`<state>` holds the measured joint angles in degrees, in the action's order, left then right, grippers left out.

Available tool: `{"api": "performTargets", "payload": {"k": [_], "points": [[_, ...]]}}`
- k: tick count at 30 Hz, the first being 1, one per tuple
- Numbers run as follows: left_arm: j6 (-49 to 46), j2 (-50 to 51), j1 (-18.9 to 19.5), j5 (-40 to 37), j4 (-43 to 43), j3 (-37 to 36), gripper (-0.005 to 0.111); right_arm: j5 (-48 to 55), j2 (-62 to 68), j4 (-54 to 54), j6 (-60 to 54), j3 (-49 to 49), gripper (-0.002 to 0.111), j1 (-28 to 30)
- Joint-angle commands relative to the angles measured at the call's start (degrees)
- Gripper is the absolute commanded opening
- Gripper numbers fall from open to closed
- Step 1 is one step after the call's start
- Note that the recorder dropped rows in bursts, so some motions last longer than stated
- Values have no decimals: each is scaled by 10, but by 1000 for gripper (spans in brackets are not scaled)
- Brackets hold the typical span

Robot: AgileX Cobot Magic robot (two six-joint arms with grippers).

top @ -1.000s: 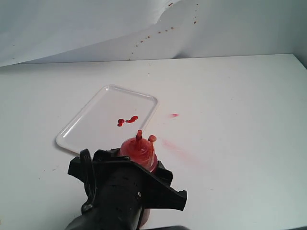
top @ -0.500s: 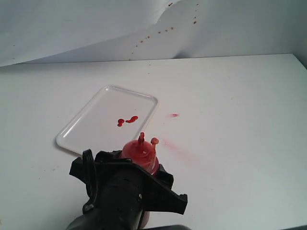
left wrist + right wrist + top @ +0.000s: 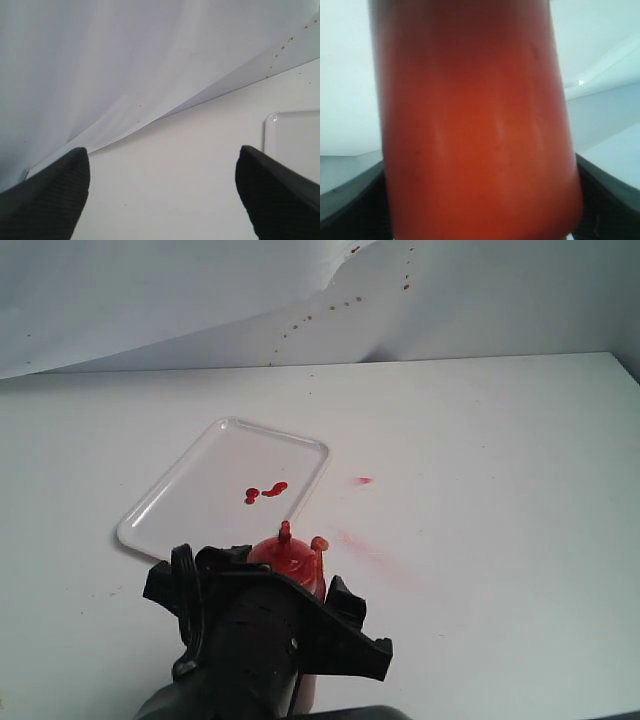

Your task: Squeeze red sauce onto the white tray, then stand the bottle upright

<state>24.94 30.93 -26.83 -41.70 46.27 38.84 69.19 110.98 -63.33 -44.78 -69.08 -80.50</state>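
Observation:
The red bottle (image 3: 291, 558) stands roughly upright near the table's front, nozzle and tethered cap on top. My right gripper (image 3: 288, 578) is shut on its body, and the black arm hides the bottle's base. In the right wrist view the bottle (image 3: 475, 125) fills the picture between the dark fingers (image 3: 350, 202). The white tray (image 3: 190, 490) lies just behind the bottle, with small blobs of red sauce (image 3: 265, 491) near its middle. My left gripper (image 3: 162, 195) is open over bare table, a corner of the tray (image 3: 295, 135) off to one side.
A faint pink smear (image 3: 375, 555) and a small red spot (image 3: 363, 480) mark the table right of the tray. A white paper backdrop (image 3: 330, 310) with brownish specks rises behind the table. The table's right edge runs near the frame's edge.
The bottle in my right gripper has sunk a little and shifted slightly left. The tray and sauce blobs have not moved.

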Motion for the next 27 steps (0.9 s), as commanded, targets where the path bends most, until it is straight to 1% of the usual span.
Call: {"api": "performTargets", "payload": {"k": [1, 9, 16, 18, 21, 22, 23, 27], "points": [[6, -3, -1, 8, -3, -3, 76, 8, -6, -5, -2, 1, 72, -2], [5, -3, -1, 8, -3, -3, 76, 8, -6, -10, 4, 1, 71, -2], [5, -3, -1, 8, -4, -3, 76, 8, -6, -5, 53, 1, 71, -2], [5, -3, -1, 8, -5, -3, 76, 8, -6, -5, 53, 1, 75, -2], [5, -3, -1, 8, -5, -3, 76, 8, -6, -5, 53, 1, 91, -2], [5, -3, -1, 8, -5, -3, 76, 8, -6, -5, 53, 1, 100, -2], [5, -3, -1, 8, -5, -3, 76, 8, -6, -5, 53, 1, 106, -2], [5, -3, -1, 8, -5, -3, 76, 8, -6, -9, 79, 1, 105, -4]]}}
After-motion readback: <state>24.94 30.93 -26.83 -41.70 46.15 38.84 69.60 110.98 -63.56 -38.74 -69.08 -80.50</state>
